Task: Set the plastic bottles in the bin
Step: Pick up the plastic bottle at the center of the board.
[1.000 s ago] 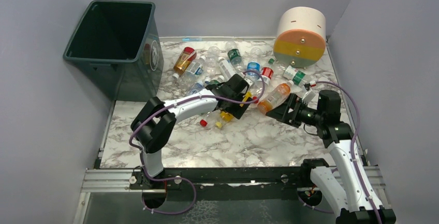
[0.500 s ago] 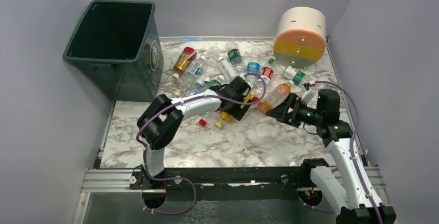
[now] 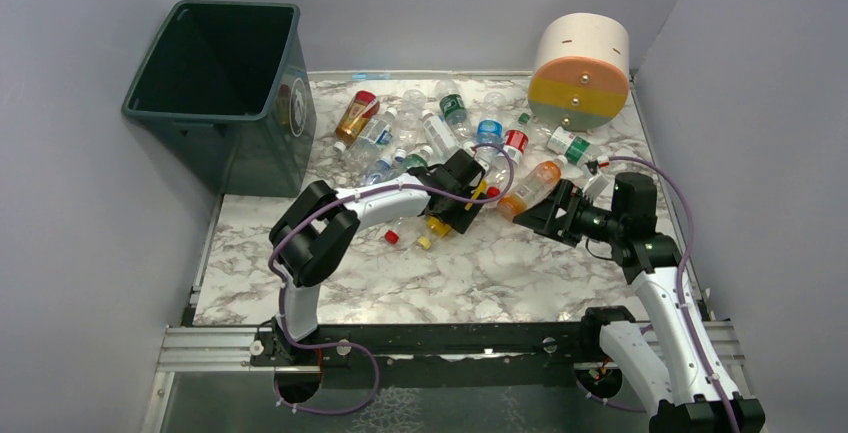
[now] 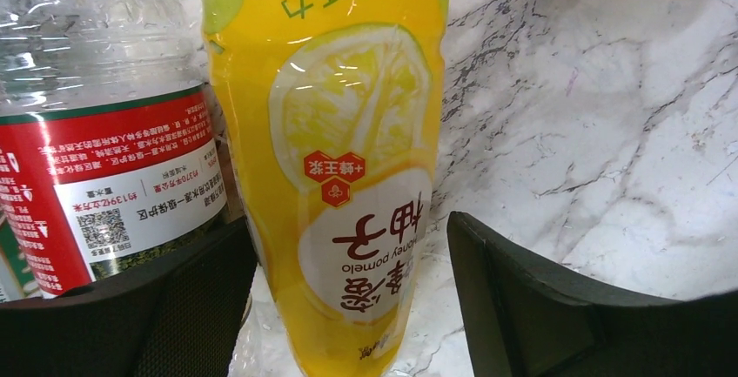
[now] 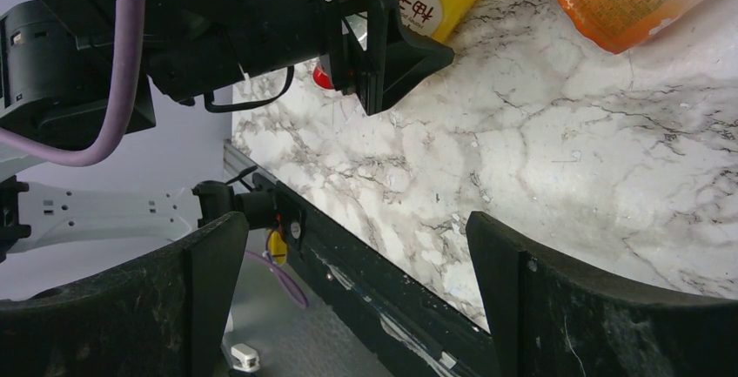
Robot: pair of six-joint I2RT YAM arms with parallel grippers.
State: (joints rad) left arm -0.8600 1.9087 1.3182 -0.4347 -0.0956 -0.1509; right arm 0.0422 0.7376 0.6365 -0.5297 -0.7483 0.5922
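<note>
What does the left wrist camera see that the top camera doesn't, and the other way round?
Only the left wrist view: the lemon picture on the yellow bottle, between the fingers of the open left pincer. Only the top view: the green bin, the big cylinder, the right pincer. Both: the yellow bottle and the marble table.

1. Top view: the light is bright and even and comes from above. The arms cast only soft, faint shadows on the table [image 3: 520, 263].
2. The inside of the bin [image 3: 200, 63] reads dark, with little detail.
3. Left wrist view: the close-up is sharp. White glare streaks cross the yellow bottle [image 4: 348, 133] and the clear bottle [image 4: 96, 46].
4. Right wrist view: the marble carries a mild sheen, and the picture's bottom corners are featureless black.
</note>
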